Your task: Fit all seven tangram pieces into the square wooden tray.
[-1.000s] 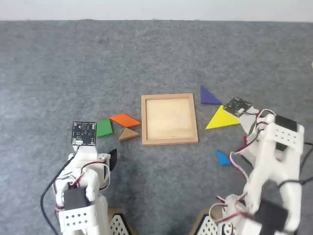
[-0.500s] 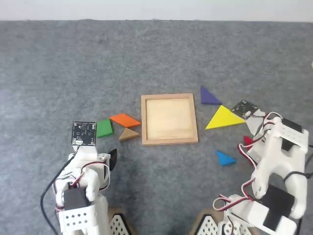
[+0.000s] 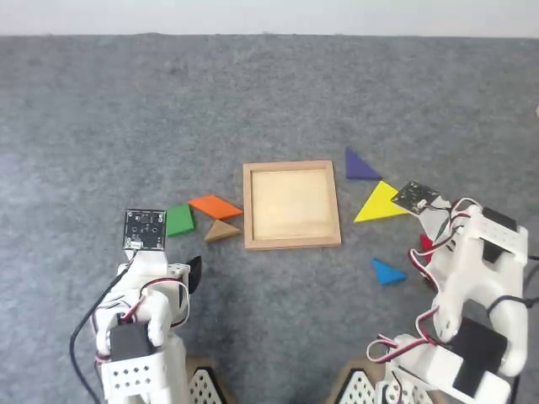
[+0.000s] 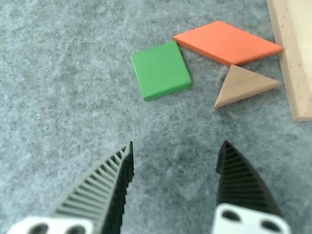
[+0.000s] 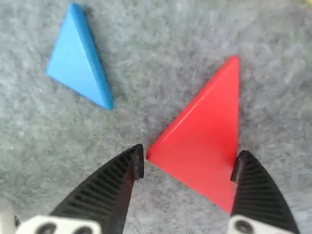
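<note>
now the right fingers [image 5: 122,180] have drawn back over the red triangle [image 5: 204,141], apart; left fingers [image 4: 114,180] apart too; tray [image 3: 291,242] empty.

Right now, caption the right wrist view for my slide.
Open right claw flanks the red triangle on the grey mat, with the blue triangle lying apart beside it.
</note>
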